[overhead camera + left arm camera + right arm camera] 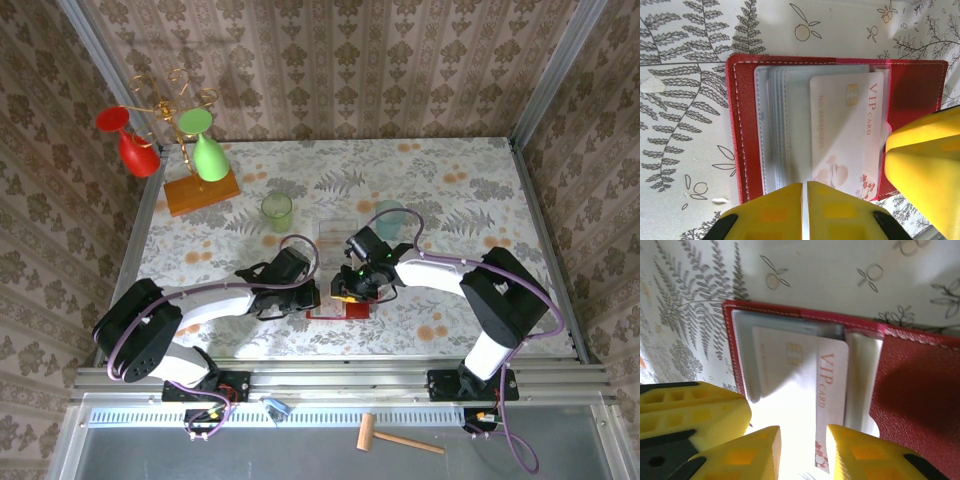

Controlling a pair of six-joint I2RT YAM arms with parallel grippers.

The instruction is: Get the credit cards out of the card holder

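Observation:
The card holder point(745, 125), a red wallet, lies open and flat on the patterned table point(450, 190), its clear pockets point(775, 125) facing up. A pale pink-white credit card point(840, 125) printed "VIP CARD" sticks partway out of a pocket. My left gripper point(805, 187) is shut, its tips pressed on the pockets' near edge. My right gripper point(804, 442) has its jaws a little apart, resting over the card's point(790, 390) free end, with the card's face showing in the gap. From above, both grippers point(318, 293) point(352, 288) meet over the wallet point(356, 309).
A green cup point(277, 211), a clear plastic box and a pale teal cup point(390, 217) stand just beyond the wallet. At the back left an orange wooden base point(203, 192) carries hanging red and green glasses. A wooden mallet point(400, 438) lies below the table's near rail.

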